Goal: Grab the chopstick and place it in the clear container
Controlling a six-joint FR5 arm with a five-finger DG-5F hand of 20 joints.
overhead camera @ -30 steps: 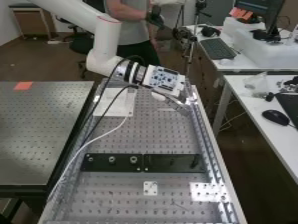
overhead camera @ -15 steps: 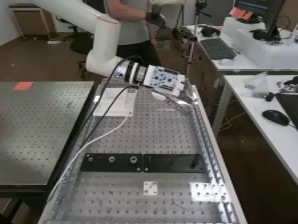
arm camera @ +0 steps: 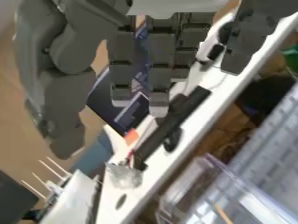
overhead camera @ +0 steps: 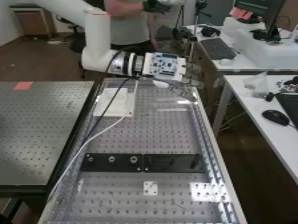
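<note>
Chopstick [arm camera: 223, 213] at the clear container [arm camera: 178, 191] — apart from the robot hand [overhead camera: 167, 68]

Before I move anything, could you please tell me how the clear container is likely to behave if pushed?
The container is probably stiff rather than floppy, as its see-through walls keep straight edges. The glare on them suggests a smooth, perhaps slippery surface. It may well slide if nudged, since I see nothing fixing it to the metal bench.

Two perforated tabletops [overhead camera: 36, 135], two black plates [overhead camera: 169, 163], one mouse [overhead camera: 275, 117].
</note>
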